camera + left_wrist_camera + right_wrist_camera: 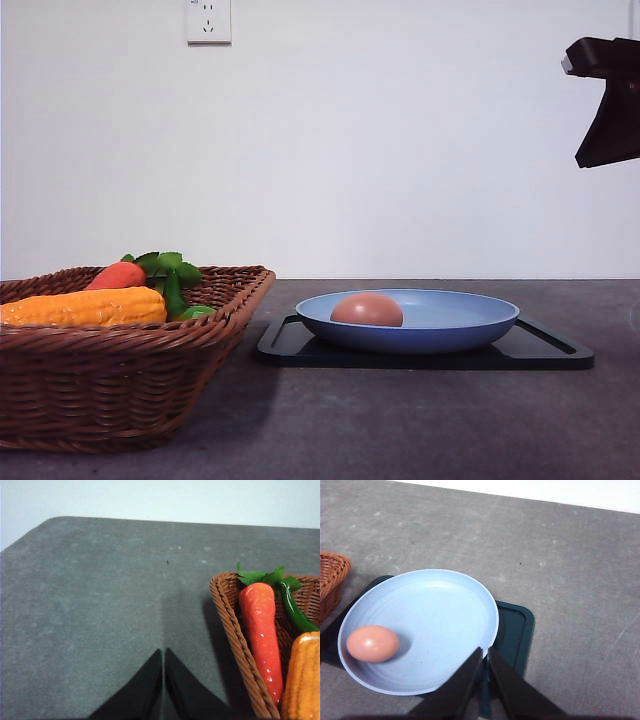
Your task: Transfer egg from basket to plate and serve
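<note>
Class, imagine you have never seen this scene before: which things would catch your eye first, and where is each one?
First, the brown egg lying in the light blue plate, which sits on a black tray near the middle of the table. Next, the woven basket on the left, holding an orange corn cob, a red carrot and something green beside them.

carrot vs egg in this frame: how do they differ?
Place: the carrot lies in the basket; the egg lies in the plate.
Shape: the carrot is long and tapered; the egg is a short oval.
Colour: the carrot is red-orange with green leaves; the egg is plain reddish-tan.
Shared: both look smooth and lie free of any claw.
</note>
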